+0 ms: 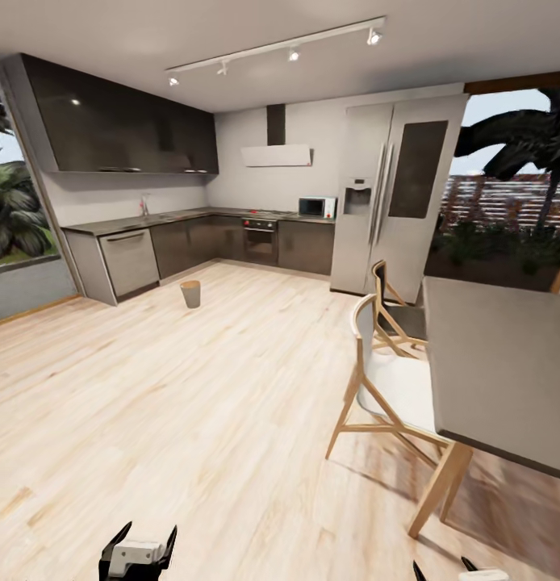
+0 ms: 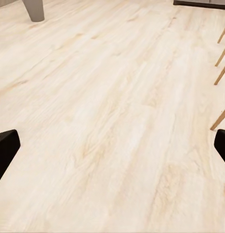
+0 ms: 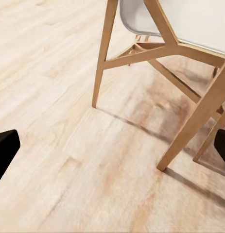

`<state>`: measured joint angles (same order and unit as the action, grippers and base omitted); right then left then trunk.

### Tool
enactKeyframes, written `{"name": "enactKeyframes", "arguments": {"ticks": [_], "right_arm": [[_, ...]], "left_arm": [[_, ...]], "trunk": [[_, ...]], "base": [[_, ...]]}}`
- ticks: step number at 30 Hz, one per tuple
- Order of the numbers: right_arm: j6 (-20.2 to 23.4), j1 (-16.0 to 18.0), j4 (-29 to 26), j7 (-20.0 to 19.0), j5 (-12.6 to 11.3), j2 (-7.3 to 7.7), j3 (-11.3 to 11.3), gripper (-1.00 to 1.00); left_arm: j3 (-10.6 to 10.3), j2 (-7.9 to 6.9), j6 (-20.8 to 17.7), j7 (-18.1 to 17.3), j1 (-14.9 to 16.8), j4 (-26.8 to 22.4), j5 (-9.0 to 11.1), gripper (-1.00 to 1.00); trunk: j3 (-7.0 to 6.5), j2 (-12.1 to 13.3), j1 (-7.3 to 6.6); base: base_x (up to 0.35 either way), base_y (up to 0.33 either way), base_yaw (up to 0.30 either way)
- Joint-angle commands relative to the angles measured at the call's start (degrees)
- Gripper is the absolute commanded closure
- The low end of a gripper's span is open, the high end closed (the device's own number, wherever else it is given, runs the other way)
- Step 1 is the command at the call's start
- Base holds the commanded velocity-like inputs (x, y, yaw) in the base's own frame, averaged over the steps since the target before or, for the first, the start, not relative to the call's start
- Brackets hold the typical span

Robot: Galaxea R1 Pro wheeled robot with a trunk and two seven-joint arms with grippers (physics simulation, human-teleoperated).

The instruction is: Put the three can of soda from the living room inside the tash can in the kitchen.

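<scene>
We face the kitchen with both hands low and nothing in them.

The bin [image 1: 190, 294] stands upright on the wood floor [image 1: 191, 420], well ahead and slightly left, near the dark cabinets [image 1: 187, 246]. Our left hand [image 1: 139, 553] is on its side and the nearer; its fingers [image 2: 5, 150] are spread wide over bare floor. Our right hand [image 1: 453, 571] is wide too, beside the chair [image 1: 389, 383]. We see no cans here.

Much sat half out of sight

The right gripper [image 1: 461, 571] was cut off beside the table [image 1: 506, 363]; the table hid part of the far chair [image 1: 393, 311]; the trash can's [image 1: 190, 294] inside was too small to tell.
</scene>
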<state>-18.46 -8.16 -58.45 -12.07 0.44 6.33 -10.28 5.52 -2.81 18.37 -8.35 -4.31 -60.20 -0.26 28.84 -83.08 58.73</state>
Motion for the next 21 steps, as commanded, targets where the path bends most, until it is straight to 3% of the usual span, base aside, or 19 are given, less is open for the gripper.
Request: {"name": "enactKeyframes", "arguments": {"ticks": [1,21], "right_arm": [[0.0,0.0,0.0,0.0,0.0,0.0,0.0,-1.0],[0.0,0.08,0.68,0.02,0.09,-0.09,0.08,-1.0]], "left_arm": [[0.0,0.0,0.0,0.0,0.0,0.0,0.0,-1.0],[0.02,0.0,0.01,0.07,0.0,0.1,-0.09,-1.0]], "trunk": [[0.0,0.0,0.0],[0.0,0.0,0.0]], "base": [[0.159,0.149,0.229],[0.037,0.024,0.242]]}}
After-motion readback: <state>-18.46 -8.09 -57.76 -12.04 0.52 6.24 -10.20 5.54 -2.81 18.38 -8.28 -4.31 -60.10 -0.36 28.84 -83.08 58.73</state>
